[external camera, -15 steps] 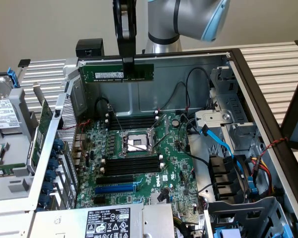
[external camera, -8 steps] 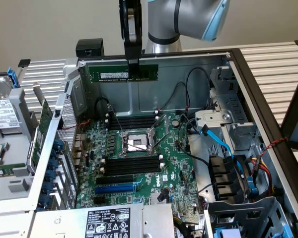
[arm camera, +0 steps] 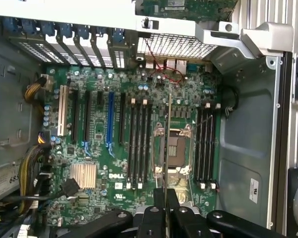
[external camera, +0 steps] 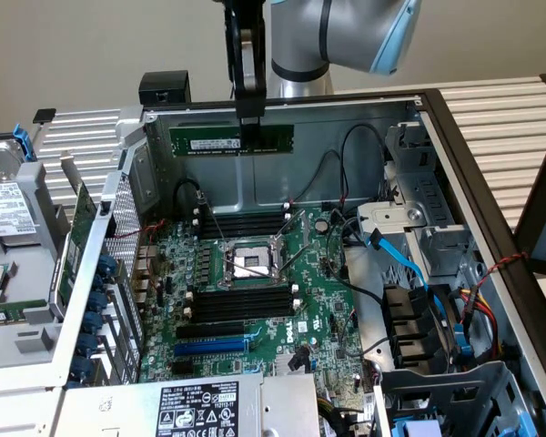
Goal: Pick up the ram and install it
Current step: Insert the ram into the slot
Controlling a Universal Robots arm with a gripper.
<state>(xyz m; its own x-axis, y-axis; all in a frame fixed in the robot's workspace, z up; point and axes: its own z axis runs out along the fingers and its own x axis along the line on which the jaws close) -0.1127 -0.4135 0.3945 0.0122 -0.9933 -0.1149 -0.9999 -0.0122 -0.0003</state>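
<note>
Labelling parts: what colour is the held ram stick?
The ram is green with a white label; the exterior view shows it best.

Open computer case. The air above the CPU socket (external camera: 246, 264) is free; the tool (external camera: 250, 135) hangs there, clamped on the ram (external camera: 209, 142). Memory slots (external camera: 241, 223) flanking the socket lie unblocked. To the exterior view's right of the socket, black cables (external camera: 342, 173), a blue cable (external camera: 409, 267) and a drive cage (external camera: 419, 196) crowd the way.
</note>
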